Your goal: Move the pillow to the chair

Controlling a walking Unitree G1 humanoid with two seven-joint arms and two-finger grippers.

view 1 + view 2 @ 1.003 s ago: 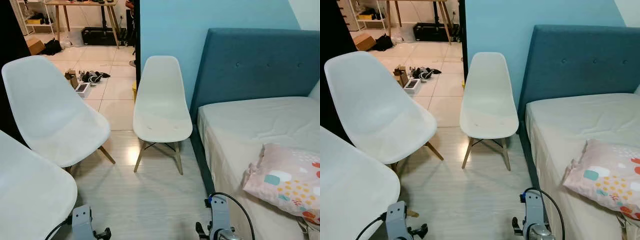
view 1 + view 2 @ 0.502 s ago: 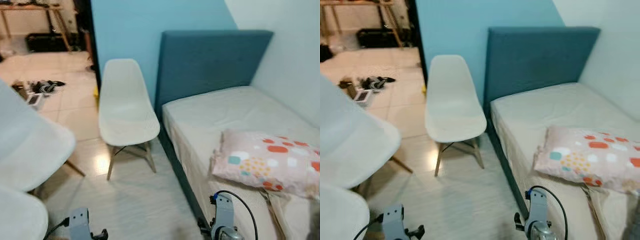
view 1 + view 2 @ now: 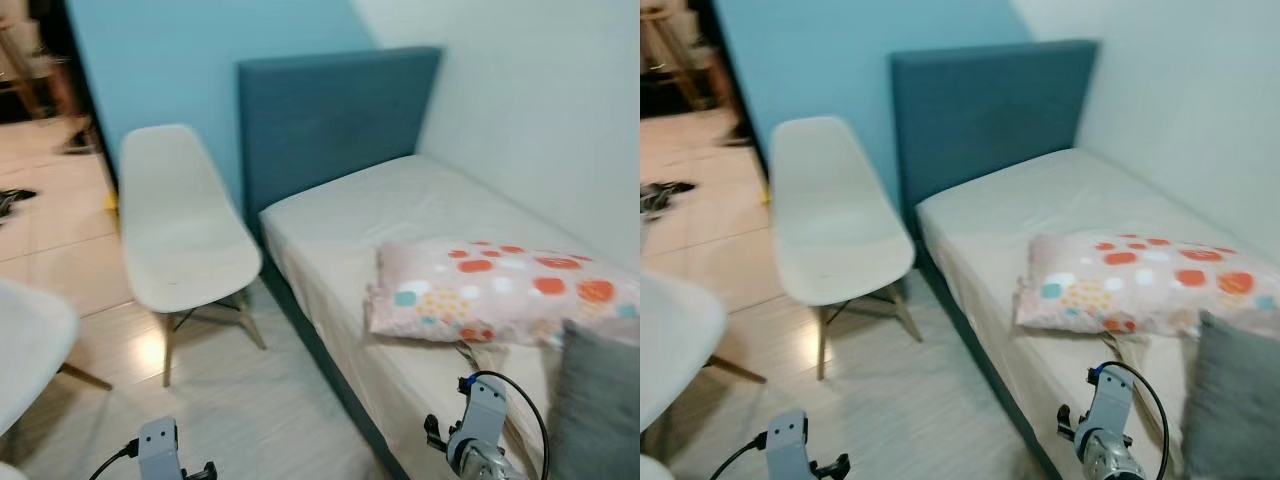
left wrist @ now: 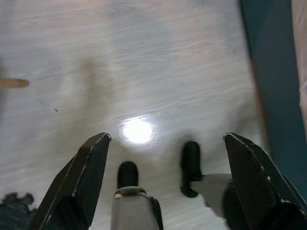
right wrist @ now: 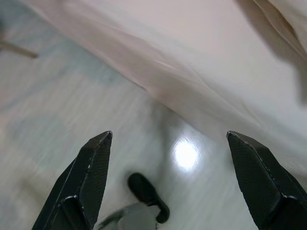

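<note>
**Pillow on the bed, both claws released and empty**

The pillow [image 3: 500, 292], pale pink with orange, teal and yellow spots, lies flat on the bed [image 3: 400, 205], towards its near end and close to the floor-side edge of the mattress. Just beside it, at the near right, a grey cushion [image 3: 595, 405] shows blurred at the frame's edge. The bed carries a cream sheet and a dark teal headboard [image 3: 335, 110] against the wall.

The white chair [image 3: 180, 235] with wooden legs stands on the pale wood floor [image 3: 890, 400] just beside the bed's head end, its seat bare and well apart from the pillow. Part of a second white chair [image 3: 30, 345] shows at the left edge.

The left claw [image 4: 165, 158] hangs low over the floor, fingers spread wide, holding and touching nothing. The right claw [image 5: 168, 158] hangs near the side of the mattress, likewise spread wide and empty, with the sheet's draped edge and floor below it. Both arms sit low in the head views, the right one near the bed's edge.
</note>
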